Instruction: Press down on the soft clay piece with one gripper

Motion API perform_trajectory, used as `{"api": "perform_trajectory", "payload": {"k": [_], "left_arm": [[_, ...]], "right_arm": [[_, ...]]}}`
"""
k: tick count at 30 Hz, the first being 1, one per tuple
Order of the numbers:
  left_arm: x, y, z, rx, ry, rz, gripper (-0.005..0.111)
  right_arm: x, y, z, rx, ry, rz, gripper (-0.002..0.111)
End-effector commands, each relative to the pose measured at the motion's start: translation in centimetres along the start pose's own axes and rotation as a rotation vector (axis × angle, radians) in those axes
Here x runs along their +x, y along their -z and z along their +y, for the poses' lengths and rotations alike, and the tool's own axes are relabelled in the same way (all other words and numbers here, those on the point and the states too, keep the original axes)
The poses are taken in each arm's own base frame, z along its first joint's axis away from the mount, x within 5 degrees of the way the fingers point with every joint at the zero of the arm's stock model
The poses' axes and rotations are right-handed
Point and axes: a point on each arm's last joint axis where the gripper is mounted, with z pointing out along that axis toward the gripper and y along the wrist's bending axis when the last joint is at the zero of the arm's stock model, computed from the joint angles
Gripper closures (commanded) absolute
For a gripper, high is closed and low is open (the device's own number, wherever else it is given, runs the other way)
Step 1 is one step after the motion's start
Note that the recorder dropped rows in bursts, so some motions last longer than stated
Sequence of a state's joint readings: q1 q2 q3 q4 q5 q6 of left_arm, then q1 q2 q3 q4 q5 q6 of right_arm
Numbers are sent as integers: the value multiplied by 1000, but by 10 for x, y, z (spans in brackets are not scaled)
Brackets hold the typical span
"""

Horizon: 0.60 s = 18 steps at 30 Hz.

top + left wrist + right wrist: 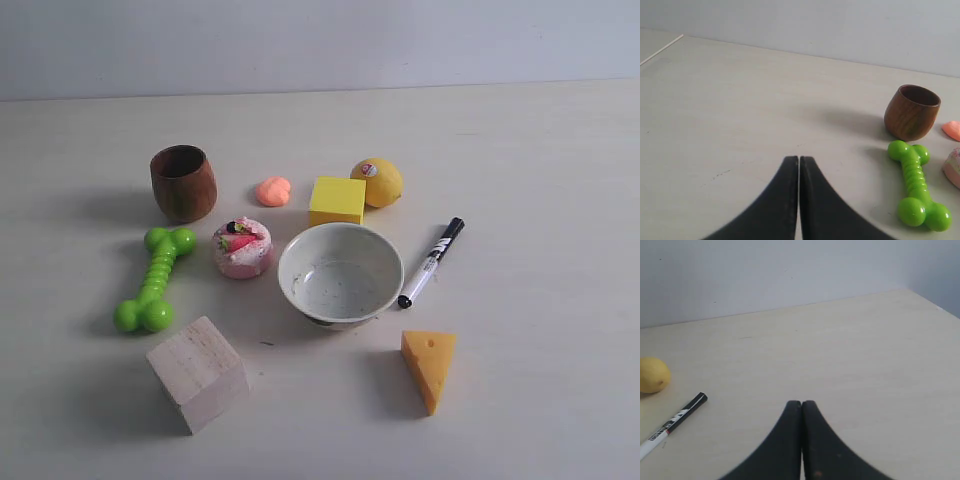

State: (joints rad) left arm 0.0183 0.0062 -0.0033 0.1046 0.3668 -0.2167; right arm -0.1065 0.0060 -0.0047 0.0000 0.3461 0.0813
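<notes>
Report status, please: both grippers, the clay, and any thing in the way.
Left gripper shut, empty; right gripper shut, empty. Clay between cup and cube, no gripper near. Nothing on top of it; cake stands close by.

Exterior: high, angled down over table.
Left wrist: low, behind left gripper; shares wooden cup, green bone toy with exterior.
Right wrist: low, behind right gripper; shares lemon, marker.

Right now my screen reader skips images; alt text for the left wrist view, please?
A shut black tool points across a pale table. Beyond it are a brown wooden cup and a green bone toy, with the orange clay lump barely in frame.
</notes>
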Motion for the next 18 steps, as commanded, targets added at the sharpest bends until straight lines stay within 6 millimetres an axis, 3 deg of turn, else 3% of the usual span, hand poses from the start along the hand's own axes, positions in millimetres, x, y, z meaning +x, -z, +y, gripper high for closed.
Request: {"api": "perform_trajectory", "payload": {"k": [1,18], "left_arm": [[1,0,0,2,0,-6,103],[1,0,0,2,0,-6,103]], "right_arm": [[1,0,0,1,9,-5,108],[0,0,-2,25,82,-11,108]]}}
